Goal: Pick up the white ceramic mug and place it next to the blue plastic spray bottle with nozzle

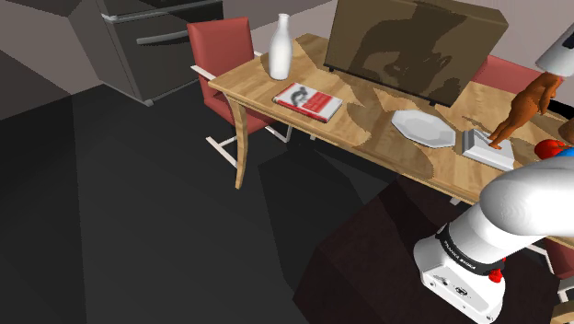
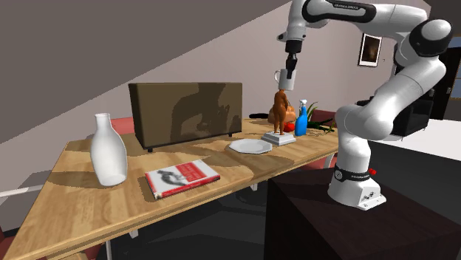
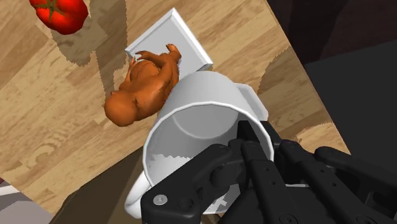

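mug (image 3: 210, 111) above orange figurine (image 3: 143, 86), tomato (image 3: 60, 13) beside

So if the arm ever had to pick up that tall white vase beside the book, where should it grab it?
Probably the narrow neck, coming straight down from above. The vase stands upright on the table, and its body swells wide below, likely too broad for the gripper, which is now shut on the white mug.

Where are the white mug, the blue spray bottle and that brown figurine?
white mug (image 3: 213, 89), wrist view, outer wall.
blue spray bottle (image 2: 301, 122), second exterior view, body.
brown figurine (image 3: 143, 86), wrist view, torso.
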